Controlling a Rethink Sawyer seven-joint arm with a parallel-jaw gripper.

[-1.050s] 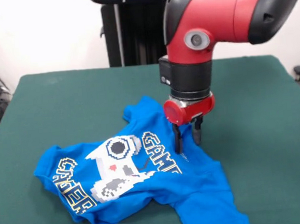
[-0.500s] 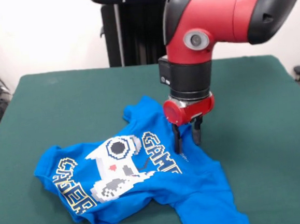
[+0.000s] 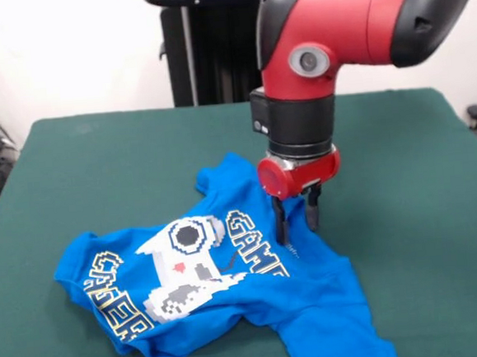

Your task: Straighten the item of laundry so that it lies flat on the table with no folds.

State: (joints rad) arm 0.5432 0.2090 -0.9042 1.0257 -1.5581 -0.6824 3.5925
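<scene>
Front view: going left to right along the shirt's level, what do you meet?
Bare green table → crumpled blue T-shirt with its white controller print → gripper, fingers apart, at the shirt's right part → bare table again.

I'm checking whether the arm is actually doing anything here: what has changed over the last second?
Very little. The arm's wrist and claw have drifted slightly toward the picture's left in the front view; the claw stays open, its tips low over the blue T-shirt, holding nothing. The shirt has not moved: same rumpled folds, same place on the green table.
</scene>
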